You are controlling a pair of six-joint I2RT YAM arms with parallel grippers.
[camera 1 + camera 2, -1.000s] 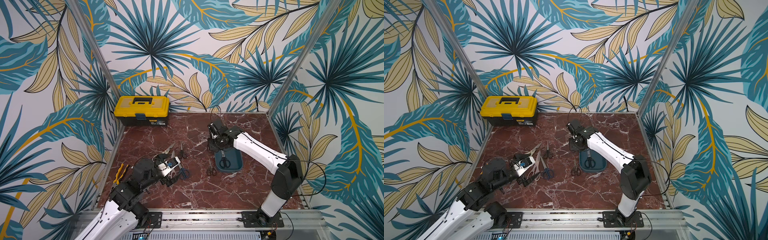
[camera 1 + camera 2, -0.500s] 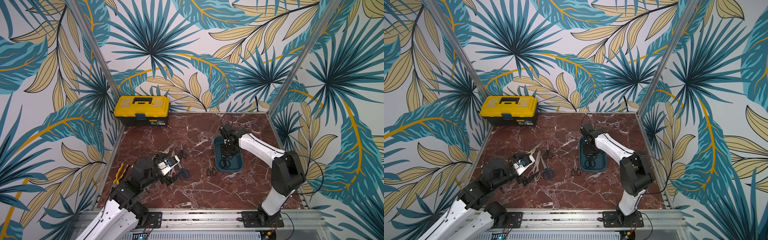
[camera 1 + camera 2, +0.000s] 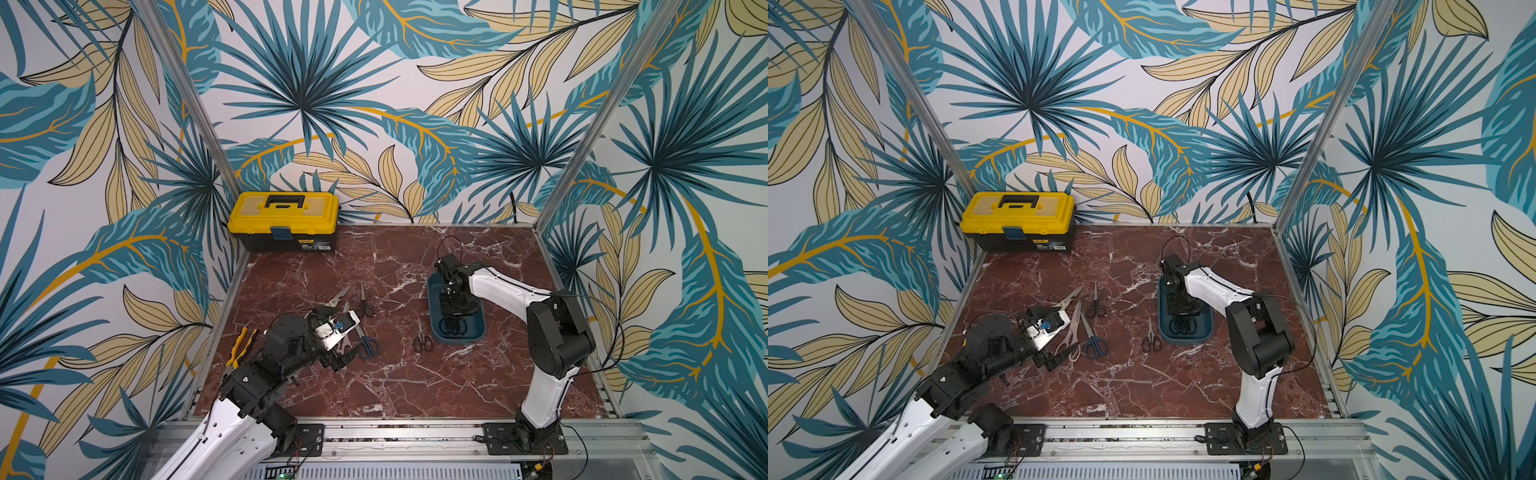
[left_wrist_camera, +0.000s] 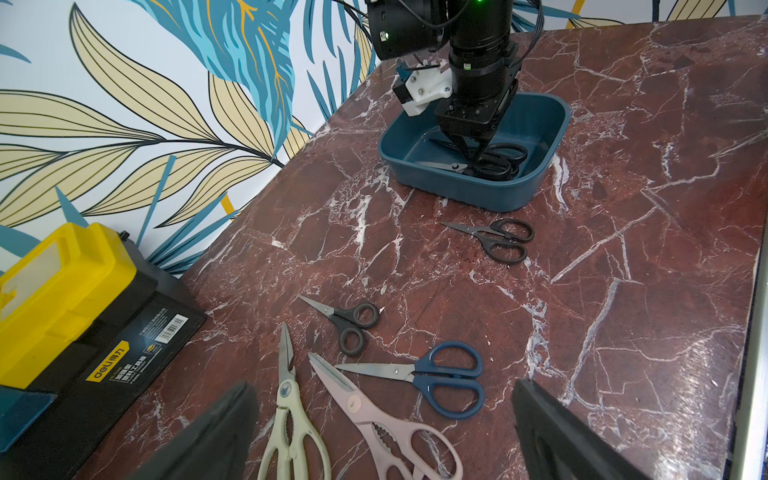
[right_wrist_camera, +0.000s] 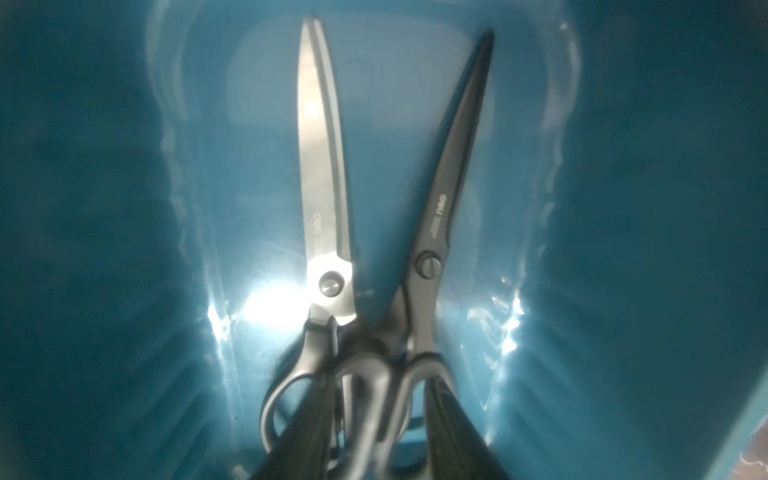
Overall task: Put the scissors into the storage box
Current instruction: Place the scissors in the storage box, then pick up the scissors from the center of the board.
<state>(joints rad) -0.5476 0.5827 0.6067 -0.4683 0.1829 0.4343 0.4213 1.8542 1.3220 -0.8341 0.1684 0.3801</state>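
Right wrist — fingers [image 5: 457, 436] parted astride black scissors [image 5: 432, 208] handles — inside storage box [image 5: 124, 249].

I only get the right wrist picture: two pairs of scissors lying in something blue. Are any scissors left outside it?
Observer: Yes, five pairs lie on the table. The nearest is a small black pair right beside the blue box.
Operator: What is the other arm doing?
Observer: The left gripper hangs wide open over the cream scissors and pink scissors, holding nothing.
Operator: Anything there that isn't scissors?
Observer: Yellow-handled pliers at the table's edge, and a yellow toolbox at the back.
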